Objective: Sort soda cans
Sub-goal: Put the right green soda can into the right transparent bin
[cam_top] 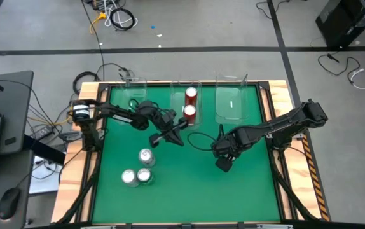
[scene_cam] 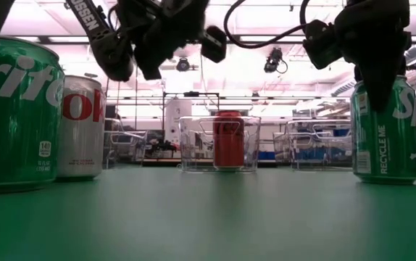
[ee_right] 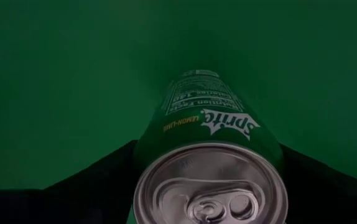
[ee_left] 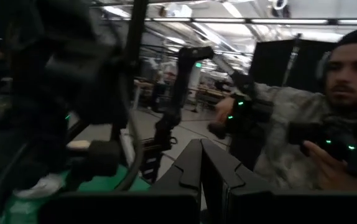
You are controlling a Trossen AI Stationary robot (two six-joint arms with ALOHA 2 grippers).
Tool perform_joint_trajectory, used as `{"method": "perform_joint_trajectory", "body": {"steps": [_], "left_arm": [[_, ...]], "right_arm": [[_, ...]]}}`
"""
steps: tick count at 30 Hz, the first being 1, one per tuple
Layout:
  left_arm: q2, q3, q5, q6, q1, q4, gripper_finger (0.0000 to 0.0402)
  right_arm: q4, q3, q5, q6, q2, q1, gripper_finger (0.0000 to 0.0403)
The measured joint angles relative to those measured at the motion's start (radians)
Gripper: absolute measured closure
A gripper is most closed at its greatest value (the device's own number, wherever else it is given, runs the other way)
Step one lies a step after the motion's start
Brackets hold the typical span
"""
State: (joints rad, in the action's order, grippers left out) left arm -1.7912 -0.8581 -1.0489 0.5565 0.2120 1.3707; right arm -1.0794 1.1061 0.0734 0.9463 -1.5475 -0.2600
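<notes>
- Now the right tool (cam_top: 224,163) is straddling a green can (ee_right: 211,163) mid-worktop, fingers closed on it.
- Next, I judge, lifting.
- Left tool (cam_top: 156,141) is hovering closed, empty.

High view looks straight down on the green bench (cam_top: 189,184); low view looks level across it; right wrist view sits close above a green can (ee_right: 213,134), shared with low view.

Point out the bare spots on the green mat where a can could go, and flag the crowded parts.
Free: the near right corner of the mat, in front of the right gripper, and the strip between it and the three-can cluster. The right bin holds nothing. Crowded: mid-mat, where the left gripper hangs, and the middle bin with two red cans.
</notes>
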Motion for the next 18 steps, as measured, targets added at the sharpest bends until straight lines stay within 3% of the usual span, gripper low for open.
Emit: {"method": "perform_joint_trajectory", "body": {"steps": [8,18], "left_arm": [[0.154,0.0,-0.12,0.052,0.112,0.0,0.0394],[0.294,0.0,-0.148,0.082,0.261,-0.007,0.0394]], "right_arm": [[-0.054,0.071,-0.079,-0.071,-0.011,0.042,0.0091],[-0.294,0.45,-0.272,-0.234,-0.007,0.195,0.0091]]}}
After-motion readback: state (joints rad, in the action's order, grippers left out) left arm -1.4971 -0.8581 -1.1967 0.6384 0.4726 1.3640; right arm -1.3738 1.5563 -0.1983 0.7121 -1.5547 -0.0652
